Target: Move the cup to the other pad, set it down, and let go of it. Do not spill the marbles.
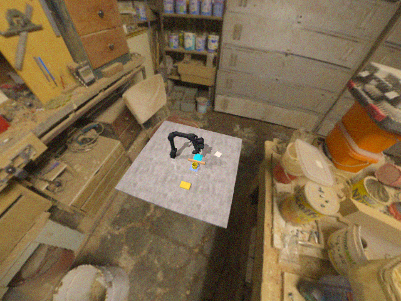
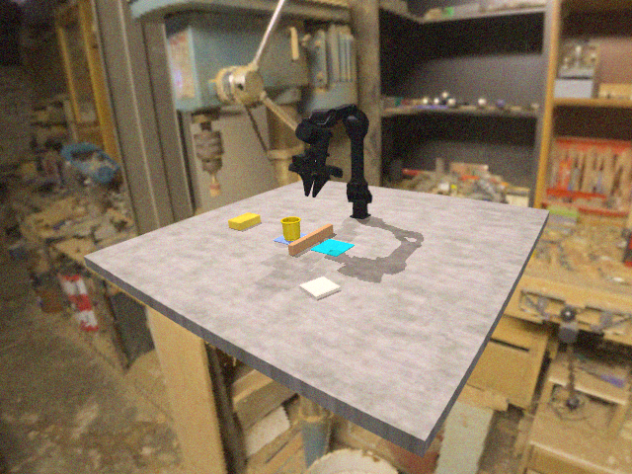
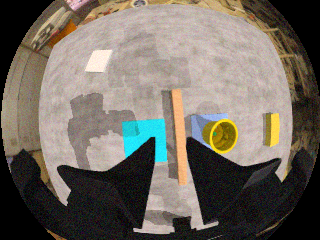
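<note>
The yellow cup [image 1: 194, 165] [image 2: 290, 229] [image 3: 231, 137] stands upright on the blue pad [image 2: 279, 239] [image 3: 199, 123]. Inside it, small marbles [image 3: 215, 134] show in the wrist view, one of them green; their number cannot be told. The cyan pad [image 1: 197, 157] [image 2: 333, 247] [image 3: 142, 135] has nothing on it. My gripper [image 2: 310, 195] [image 3: 171, 141] is partly open and empty, with its fingers pointing down. It hangs well above the table, apart from the cup. In the wrist view the cup is to the right of the fingertips, beyond the right finger.
A low orange-brown barrier [image 1: 201, 162] [image 2: 311, 239] [image 3: 178, 130] stands between the two pads, close to the cup. A yellow block [image 1: 185, 185] [image 2: 244, 221] [image 3: 271, 130] lies beyond the cup's side. A flat white block [image 1: 217, 153] [image 2: 319, 286] [image 3: 98, 61] lies off the cyan pad's side.
</note>
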Controlling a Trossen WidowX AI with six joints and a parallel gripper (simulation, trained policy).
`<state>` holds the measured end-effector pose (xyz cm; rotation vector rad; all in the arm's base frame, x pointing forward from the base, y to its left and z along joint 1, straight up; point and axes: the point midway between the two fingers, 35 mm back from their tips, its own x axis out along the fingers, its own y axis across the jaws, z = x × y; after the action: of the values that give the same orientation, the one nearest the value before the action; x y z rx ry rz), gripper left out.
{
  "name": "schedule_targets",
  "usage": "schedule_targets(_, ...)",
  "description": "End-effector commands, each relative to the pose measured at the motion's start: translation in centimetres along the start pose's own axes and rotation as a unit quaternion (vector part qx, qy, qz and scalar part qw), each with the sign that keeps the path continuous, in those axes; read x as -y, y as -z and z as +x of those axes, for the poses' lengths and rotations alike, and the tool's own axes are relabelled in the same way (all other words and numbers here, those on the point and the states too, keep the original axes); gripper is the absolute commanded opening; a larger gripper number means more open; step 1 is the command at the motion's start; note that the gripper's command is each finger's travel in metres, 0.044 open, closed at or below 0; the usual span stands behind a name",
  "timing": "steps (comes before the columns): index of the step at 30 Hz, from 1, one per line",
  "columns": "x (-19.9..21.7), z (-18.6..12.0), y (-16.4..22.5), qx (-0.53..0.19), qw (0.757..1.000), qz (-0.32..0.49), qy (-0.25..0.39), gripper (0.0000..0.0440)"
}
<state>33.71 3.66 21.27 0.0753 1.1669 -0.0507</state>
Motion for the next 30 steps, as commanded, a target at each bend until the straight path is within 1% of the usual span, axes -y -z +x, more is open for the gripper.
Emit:
schedule_targets(1,0.5,0.3,0.1,-0.018,1.000,-0.009,0.008,0.0130)
schedule_targets(7,1.5,1.3,0.5,-0.057,0.998,-0.026,0.021,0.0125)
schedule_targets(17,3.7,3.2,1.6,-0.120,0.991,-0.054,0.039,0.0128)
schedule_targets(30,6.5,6.1,3.4,-0.176,0.980,-0.083,0.050,0.0153)
